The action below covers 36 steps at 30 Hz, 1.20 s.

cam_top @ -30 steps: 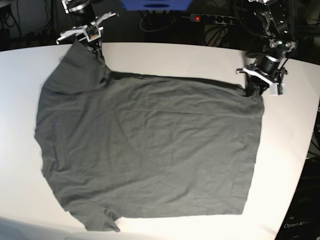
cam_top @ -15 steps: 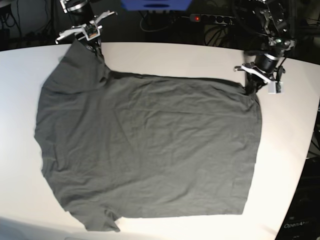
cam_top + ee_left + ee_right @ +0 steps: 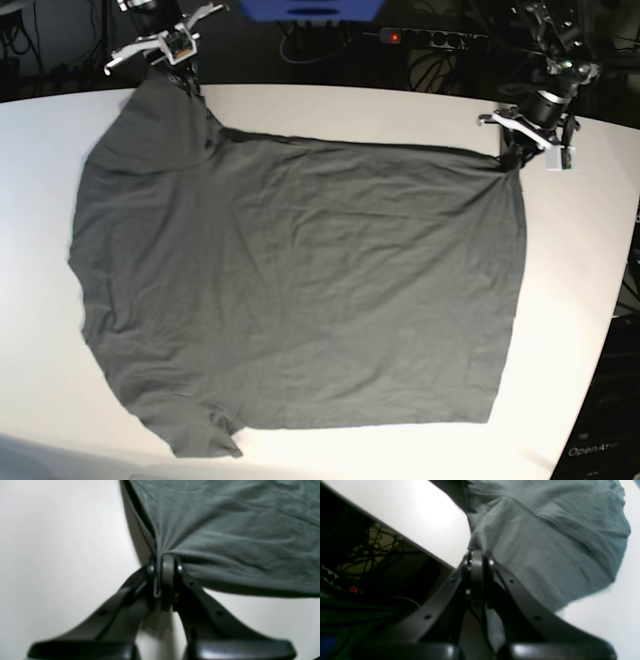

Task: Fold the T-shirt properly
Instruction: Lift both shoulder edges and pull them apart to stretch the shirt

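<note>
Light: bright overhead, glare on glossy white table [image 3: 380, 110] | Shadow: dark band under lifted charcoal-grey cotton T-shirt [image 3: 225, 530] hem | Focus: both wrist views soft, near foreground blurred | Base view: edges bowed, background dim

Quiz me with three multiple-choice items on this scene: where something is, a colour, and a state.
1. Where does the left tool grip the T-shirt?
A. a far corner
B. its middle
C. the near edge

2. What colour is the T-shirt?
A. red
B. dark grey
C. white

3. How does the T-shirt lie on the table?
A. rolled up
B. folded in half
C. spread flat, two far corners pinched

Answers:
1 A: the cloth bunches into its shut jaws at the far corner.
2 B: plain dark grey in every view.
3 C: it lies open while the right tool and the left tool each hold a far corner.
</note>
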Tool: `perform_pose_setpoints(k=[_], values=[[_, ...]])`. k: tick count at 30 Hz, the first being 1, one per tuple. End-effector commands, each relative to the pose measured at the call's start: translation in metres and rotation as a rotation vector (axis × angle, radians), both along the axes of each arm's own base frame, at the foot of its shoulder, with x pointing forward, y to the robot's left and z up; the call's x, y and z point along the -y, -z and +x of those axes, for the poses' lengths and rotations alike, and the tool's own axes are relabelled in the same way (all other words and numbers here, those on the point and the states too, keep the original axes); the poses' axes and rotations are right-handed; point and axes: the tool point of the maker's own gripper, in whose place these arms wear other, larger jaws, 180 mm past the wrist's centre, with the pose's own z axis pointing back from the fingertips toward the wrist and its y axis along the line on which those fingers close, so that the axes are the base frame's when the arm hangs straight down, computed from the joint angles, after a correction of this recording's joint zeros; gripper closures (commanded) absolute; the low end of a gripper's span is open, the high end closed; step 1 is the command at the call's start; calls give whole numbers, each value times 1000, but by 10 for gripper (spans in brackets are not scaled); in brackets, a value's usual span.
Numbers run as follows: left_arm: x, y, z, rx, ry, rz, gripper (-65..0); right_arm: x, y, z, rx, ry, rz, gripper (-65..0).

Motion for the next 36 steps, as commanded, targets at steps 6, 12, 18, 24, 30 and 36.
perform_pose_setpoints(k=[6, 12, 18, 24, 30, 36], values=[[-24, 10, -34, -129, -29, 53, -28, 20, -7, -6, 13, 25, -39, -4], [-52, 7, -49, -156, -109, 81, -28, 23, -15, -28, 19, 15, -27, -4], [-54, 9, -56, -171, -111, 86, -28, 30, -16, -38, 5, 22, -40, -4], [-48, 12, -58, -176, -111, 72, -28, 31, -17, -37, 8, 19, -42, -4], [-40, 19, -70, -199, -118, 51, -28, 49, -21, -33, 25, 47, -83, -4], [-36, 20, -71, -200, -120, 42, -28, 63, -34, -26, 91, 56, -104, -4]])
